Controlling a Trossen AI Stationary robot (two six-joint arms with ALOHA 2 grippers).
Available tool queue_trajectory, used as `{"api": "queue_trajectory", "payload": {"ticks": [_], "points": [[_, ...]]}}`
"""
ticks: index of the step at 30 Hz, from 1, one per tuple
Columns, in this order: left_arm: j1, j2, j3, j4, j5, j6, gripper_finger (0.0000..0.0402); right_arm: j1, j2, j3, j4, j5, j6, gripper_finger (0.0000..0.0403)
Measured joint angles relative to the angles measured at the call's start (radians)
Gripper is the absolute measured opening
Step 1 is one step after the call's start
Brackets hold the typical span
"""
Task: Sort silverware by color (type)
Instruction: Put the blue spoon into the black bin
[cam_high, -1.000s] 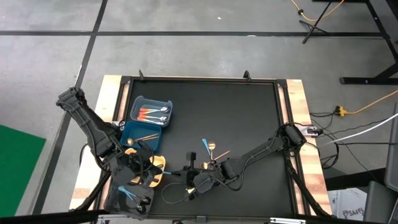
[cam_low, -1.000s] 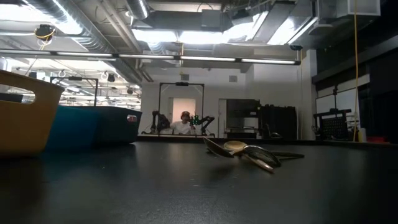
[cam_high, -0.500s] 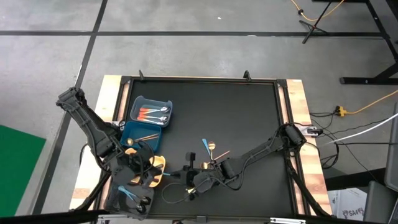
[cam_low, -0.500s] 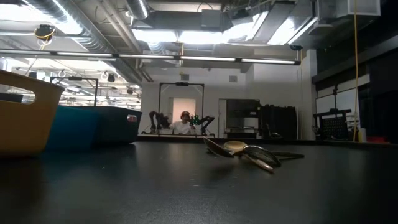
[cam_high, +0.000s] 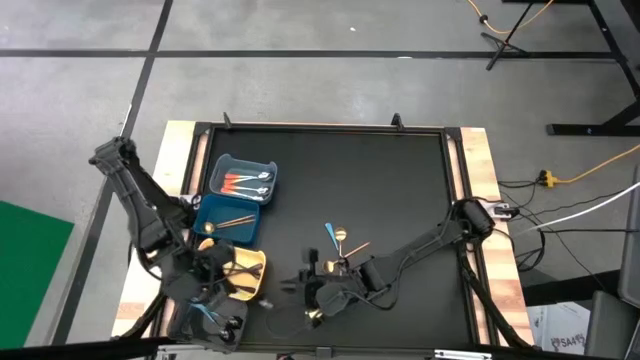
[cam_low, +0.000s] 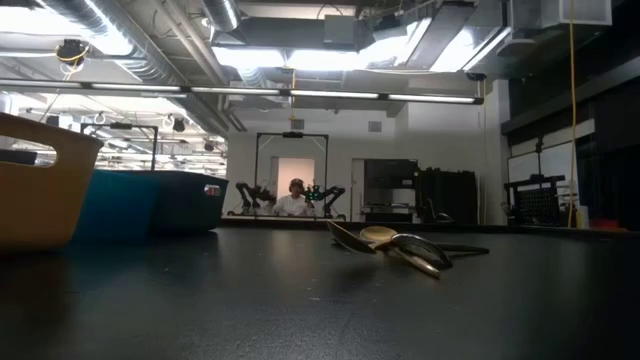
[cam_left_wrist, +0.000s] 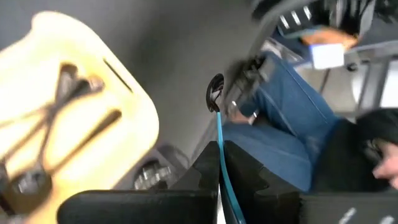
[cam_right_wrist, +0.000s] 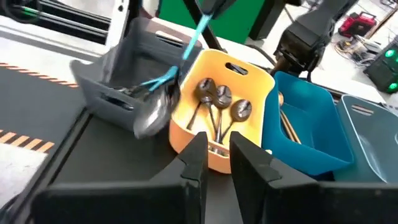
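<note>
High view: the left hand (cam_high: 215, 290), lower left of the frame beside the yellow bin (cam_high: 247, 272), pinches a light blue utensil (cam_left_wrist: 221, 158) between closed fingers; the right hand (cam_high: 312, 291), at lower centre on the tabletop (cam_high: 400, 200), has its fingers slightly parted around nothing. Both hands' fingertips are hard to make out from above. Loose silverware (cam_high: 340, 243) lies just right of centre, with open tabletop above it.

We see a black tabletop (cam_high: 390, 190). On it stand four bins (cam_high: 243, 181) along its left side, and a few loose spoons (cam_high: 338, 240) lie near the front middle.
</note>
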Motion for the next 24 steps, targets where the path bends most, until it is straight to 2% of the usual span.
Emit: {"api": "queue_trajectory", "payload": {"ticks": [9, 14, 19, 24], "points": [[-0.212, -0.041, 0.001, -0.005, 0.025, -0.273, 0.0005, 0.017, -0.038, 0.0, -0.08, 0.002, -0.001, 0.0056], [-0.318, -0.016, 0.001, -0.031, -0.017, -0.47, 0.0005, 0.017, -0.038, 0.0, -0.092, 0.002, -0.001, 0.0056], [-0.369, 0.035, 0.0, -0.067, -0.013, -0.597, 0.0005, 0.017, -0.038, 0.0, -0.099, 0.002, -0.001, 0.0056], [-0.393, 0.087, 0.0, -0.064, -0.018, -0.626, 0.0006, 0.017, -0.038, 0.0, -0.099, 0.003, -0.001, 0.0056]]}}
